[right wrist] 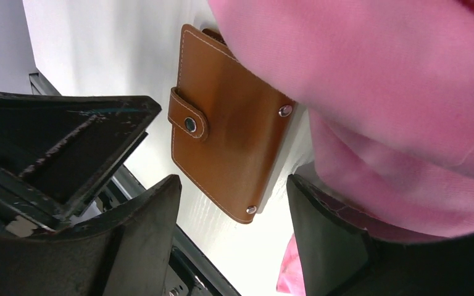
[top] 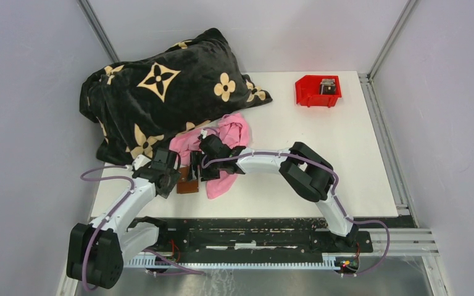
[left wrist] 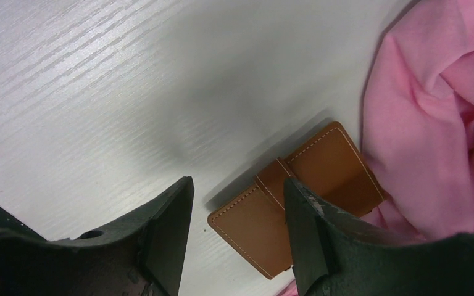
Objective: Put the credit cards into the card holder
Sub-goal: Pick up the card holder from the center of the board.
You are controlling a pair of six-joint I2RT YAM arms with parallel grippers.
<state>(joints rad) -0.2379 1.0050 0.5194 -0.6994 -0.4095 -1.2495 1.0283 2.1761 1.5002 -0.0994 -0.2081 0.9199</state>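
White wood-grain table point(top: 345, 160) at centre, pale grey walls point(top: 31, 74) on three sides, aluminium corner posts point(top: 102, 31) upper left and right

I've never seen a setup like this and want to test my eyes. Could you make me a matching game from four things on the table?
Things:
1 card holder
2 red bin
3 black flowered blanket
4 pink cloth

Places or states:
A far right corner
B crumpled beside the card holder
C closed, lying flat
D heaped at far left

Pairs: 1-C, 2-A, 3-D, 4-B
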